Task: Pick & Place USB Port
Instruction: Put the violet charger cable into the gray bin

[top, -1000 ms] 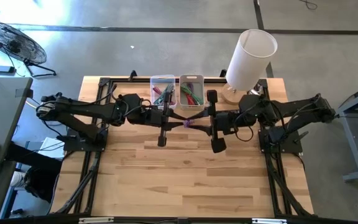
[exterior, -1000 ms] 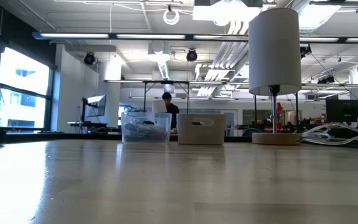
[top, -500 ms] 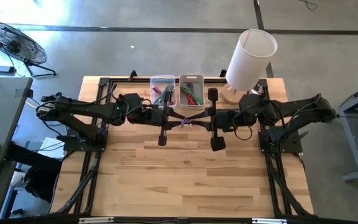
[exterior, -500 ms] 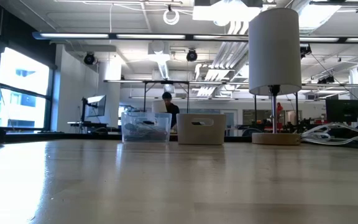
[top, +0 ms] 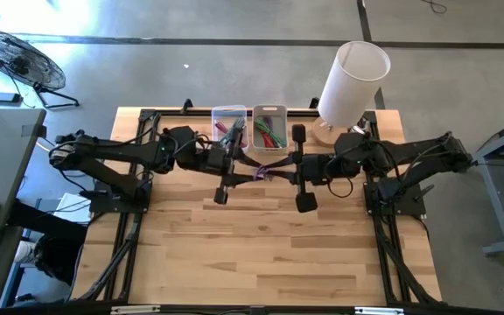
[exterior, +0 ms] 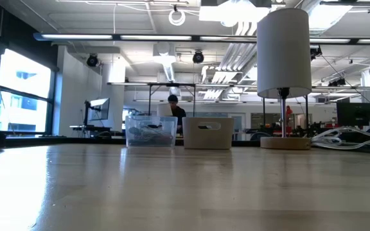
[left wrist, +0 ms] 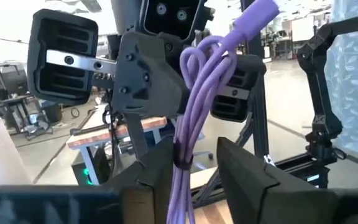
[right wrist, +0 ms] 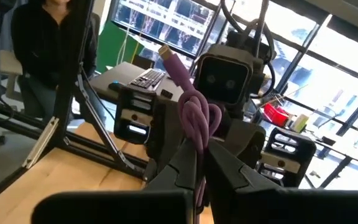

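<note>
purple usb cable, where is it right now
The purple usb cable hangs mid-air between the two grippers in the high view, just in front of the two bins; the right gripper is shut on it.

Bright overhead light glares off the table [exterior: 172, 192] (near edge blurred), windows blown out.

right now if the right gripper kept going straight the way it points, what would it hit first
Most likely the left gripper, facing it close by across the purple cable that the right gripper is shut on. Exact depth between them is unclear.
</note>
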